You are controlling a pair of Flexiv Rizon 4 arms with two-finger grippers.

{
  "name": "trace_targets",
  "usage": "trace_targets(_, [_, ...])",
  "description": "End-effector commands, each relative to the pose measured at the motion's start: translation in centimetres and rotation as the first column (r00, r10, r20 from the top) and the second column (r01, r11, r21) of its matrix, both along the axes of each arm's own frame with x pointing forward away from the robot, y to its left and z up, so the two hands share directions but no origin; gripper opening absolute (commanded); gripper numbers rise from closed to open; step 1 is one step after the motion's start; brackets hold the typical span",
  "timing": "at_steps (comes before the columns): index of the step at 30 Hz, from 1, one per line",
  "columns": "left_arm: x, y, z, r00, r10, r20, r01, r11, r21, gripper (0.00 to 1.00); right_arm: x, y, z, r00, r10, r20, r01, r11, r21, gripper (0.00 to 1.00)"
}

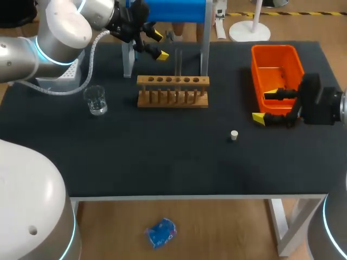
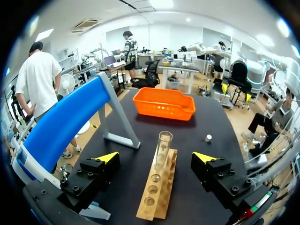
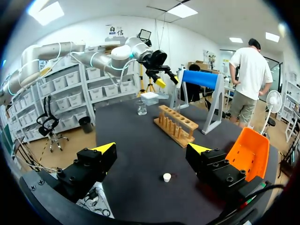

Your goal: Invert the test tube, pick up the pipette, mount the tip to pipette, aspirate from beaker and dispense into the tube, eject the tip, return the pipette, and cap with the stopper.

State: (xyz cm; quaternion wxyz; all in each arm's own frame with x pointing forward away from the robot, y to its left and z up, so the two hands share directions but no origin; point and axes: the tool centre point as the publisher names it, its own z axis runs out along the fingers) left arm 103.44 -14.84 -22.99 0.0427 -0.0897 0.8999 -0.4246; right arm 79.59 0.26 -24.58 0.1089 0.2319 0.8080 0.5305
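**Head view.** My left claw (image 1: pixel 160 45) hung spread near the left end of the wooden rack (image 1: pixel 172 91), close to the test tube (image 1: pixel 178 60) but clear of it. My right claw (image 1: pixel 270 105), also spread and empty, sat just beside the orange bin (image 1: pixel 274 50). The stopper (image 1: pixel 234 135) lay on the bench (image 1: pixel 162 162), and the beaker (image 1: pixel 96 101) stood left of the rack.

Hazard: an off-centre closing would press the glass sideways against its hole, and could tilt the rack or crack the tube. A weak pinch on smooth glass could let it slide while being turned over.

**Left wrist view.** The tube (image 2: pixel 163 149) stood in one hole of the rack (image 2: pixel 154 192), ahead of the claw (image 2: pixel 155 157) and between its parted fingers (image 2: pixel 107 157), touching neither. Its long axis ran vertical. I judged the open rim to be uppermost, with the closed end down in the rack.

**Right wrist view.** The right claw (image 3: pixel 151 148) was spread wide, with the stopper (image 3: pixel 167 177) on the bench beyond its fingers, untouched. I could not make out the tube in the rack (image 3: pixel 176 124) from here.
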Motion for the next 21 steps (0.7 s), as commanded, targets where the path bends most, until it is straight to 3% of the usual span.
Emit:
trace_targets(1, [0.1,0.0,0.0,1.0,0.0,-0.001,0.0,1.0,0.001,1.0,-0.2,-0.1,0.1,1.0,-0.001,0.001,0.001,1.0,0.0,1.0])
trace_targets(7, [0.1,0.0,0.0,1.0,0.0,-0.001,0.0,1.0,0.001,1.0,0.6,0.7,-1.9,0.999,-0.031,-0.036,0.03,0.999,-0.043,1.0])
trace_targets(12, [0.1,0.0,0.0,1.0,0.0,-0.001,0.0,1.0,0.001,1.0,0.8,0.3,-4.1,0.995,-0.098,-0.02,0.095,0.99,-0.105,1.0])
trace_targets(21, [0.1,0.0,0.0,1.0,0.0,-0.001,0.0,1.0,0.001,1.0,1.1,0.4,-8.2,0.982,-0.178,-0.065,0.169,0.979,-0.117,1.0])
